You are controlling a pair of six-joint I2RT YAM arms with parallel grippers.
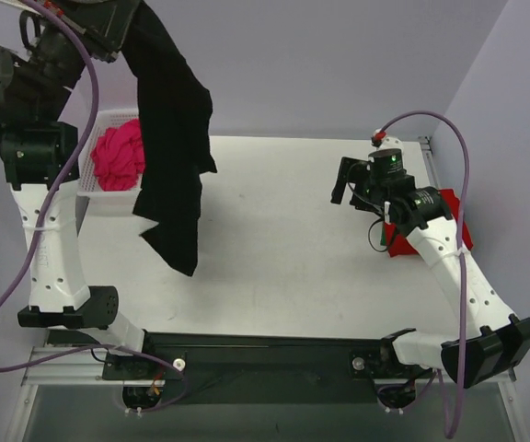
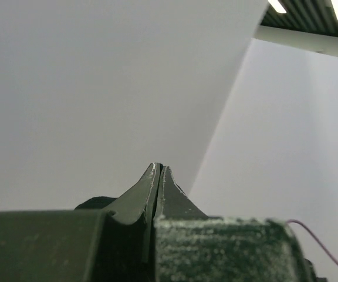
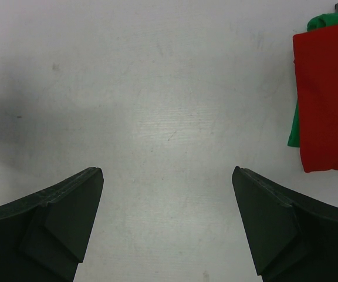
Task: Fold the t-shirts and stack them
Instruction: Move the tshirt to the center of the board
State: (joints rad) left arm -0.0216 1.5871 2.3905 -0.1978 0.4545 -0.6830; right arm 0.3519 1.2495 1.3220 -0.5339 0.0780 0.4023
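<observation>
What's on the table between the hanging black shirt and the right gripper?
Nothing; the top view shows bare table between the black t-shirt and the right gripper.

Black t-shirt [image 1: 173, 138] hangs from the raised left arm [image 1: 44, 230] over the tabletop's [image 1: 283, 230] far-left part | magenta-pink t-shirt [image 1: 118, 155] bunched in white basket [image 1: 107, 118] at far-left corner | red t-shirt [image 1: 458, 226] at right edge, partly under right arm [image 1: 449, 262]

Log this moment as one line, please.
left gripper: shut on black t-shirt, hanging aloft | right gripper: open over table | red t-shirt: folded, on green cloth | magenta t-shirt: bunched in white mesh basket
</observation>
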